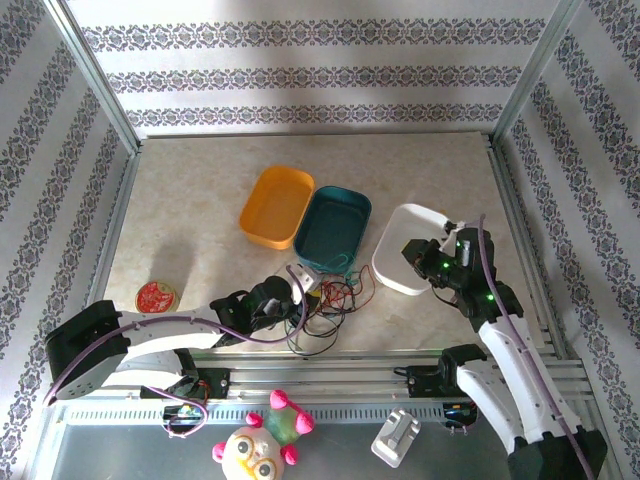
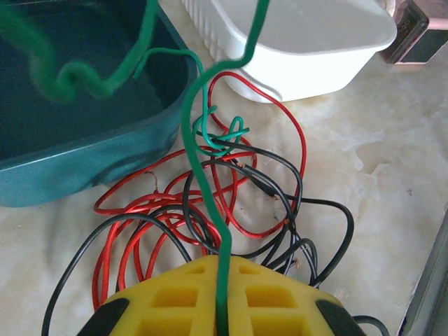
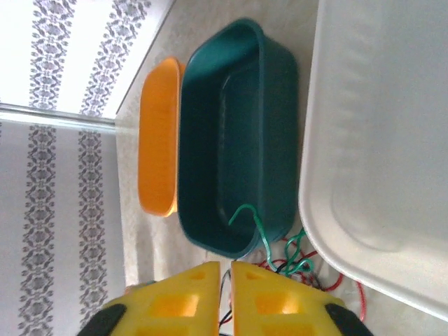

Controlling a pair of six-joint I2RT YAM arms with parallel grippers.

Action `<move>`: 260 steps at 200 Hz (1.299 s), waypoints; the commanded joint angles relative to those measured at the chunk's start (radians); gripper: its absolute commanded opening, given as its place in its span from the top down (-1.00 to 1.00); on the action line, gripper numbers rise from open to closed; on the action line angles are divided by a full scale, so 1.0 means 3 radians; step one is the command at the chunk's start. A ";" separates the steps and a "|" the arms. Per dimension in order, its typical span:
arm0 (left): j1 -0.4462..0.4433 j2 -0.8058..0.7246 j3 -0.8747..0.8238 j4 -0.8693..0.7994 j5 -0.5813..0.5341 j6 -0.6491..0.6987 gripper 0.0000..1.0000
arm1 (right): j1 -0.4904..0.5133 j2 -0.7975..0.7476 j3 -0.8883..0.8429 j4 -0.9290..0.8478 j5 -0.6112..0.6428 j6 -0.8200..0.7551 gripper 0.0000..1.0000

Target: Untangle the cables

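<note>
Left wrist: green cable (image 2: 192,126) apparently within the left claw (image 2: 222,274).

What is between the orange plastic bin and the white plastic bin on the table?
The teal rectangular plastic bin sits between the orange plastic bin and the white plastic bin, seen in the top external view.

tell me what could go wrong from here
The green cable, pinched in the left jaws, is tangled with the black cable and red cable; pulling may tighten that knot or drag the whole pile. Its far end hooks over the teal bin rim and could snag or shift it.
</note>
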 commanded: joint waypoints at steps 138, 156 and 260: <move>0.0016 0.0301 0.0411 0.0092 0.0089 0.0207 1.00 | 0.1275 0.1429 0.0476 0.0999 0.0097 -0.0331 0.19; 0.0016 0.0299 0.0404 0.0122 0.0065 0.0192 1.00 | 0.1272 0.1477 0.0473 0.1027 0.0134 -0.0311 0.60; 0.0197 0.0492 0.0174 0.0375 -0.0114 -0.0008 0.81 | 0.0803 0.0755 0.0282 0.0735 0.0739 -0.0136 1.00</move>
